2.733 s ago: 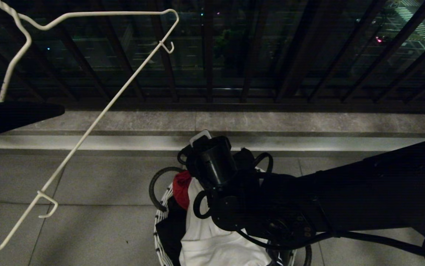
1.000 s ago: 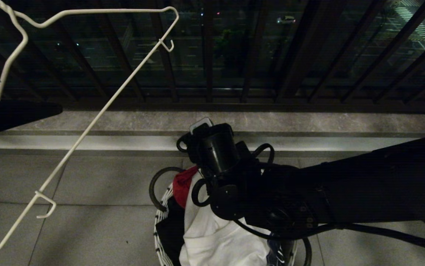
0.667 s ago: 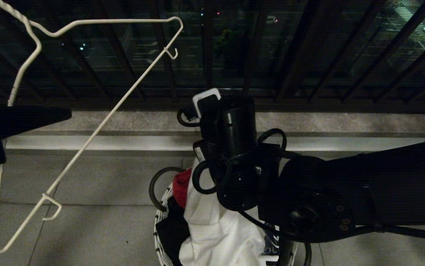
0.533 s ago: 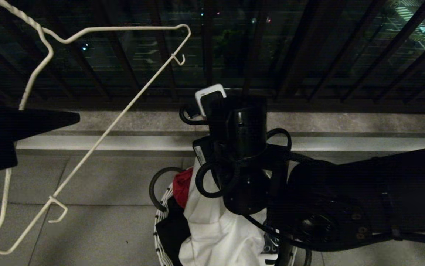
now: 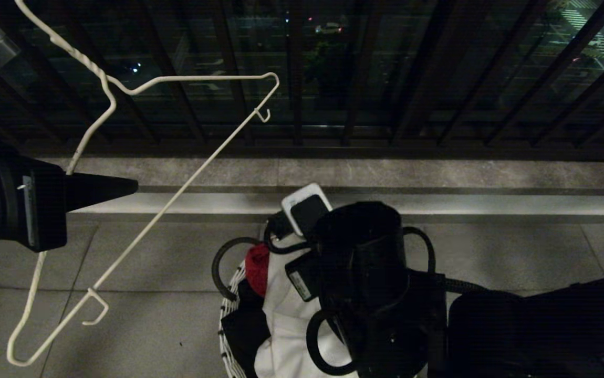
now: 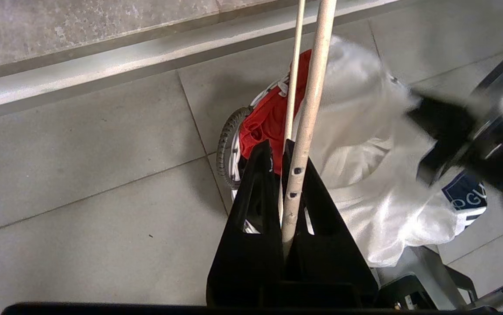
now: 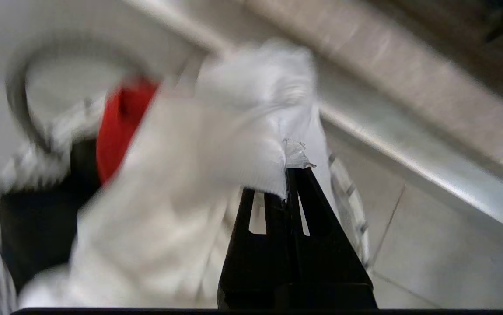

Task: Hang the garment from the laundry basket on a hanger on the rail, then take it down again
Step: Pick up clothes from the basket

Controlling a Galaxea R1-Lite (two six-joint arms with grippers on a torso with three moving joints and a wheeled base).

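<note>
The white garment [image 5: 281,299] bulges up out of the laundry basket [image 5: 227,315] at the bottom centre. My right gripper [image 7: 288,174] is shut on a bunched edge of it and holds that part above the basket; in the head view the right wrist [image 5: 365,262] hides the fingers. The garment's blue graphic [image 6: 466,199] shows in the left wrist view. My left gripper [image 5: 132,185], at the left, is shut on the thin white wire hanger [image 5: 176,194], which hangs tilted in the air. The rail is out of view.
A red cloth [image 5: 257,268] and a black garment [image 5: 239,331] lie in the basket beside the white one. The dark balcony railing [image 5: 438,79] and a stone kerb [image 5: 438,176] run across the far side. Grey floor tiles [image 5: 149,262] lie between hanger and basket.
My right wrist rose over the basket with the white garment, then swung nearer and to the right. My left gripper and the hanger shifted rightward and a little lower in the picture.
</note>
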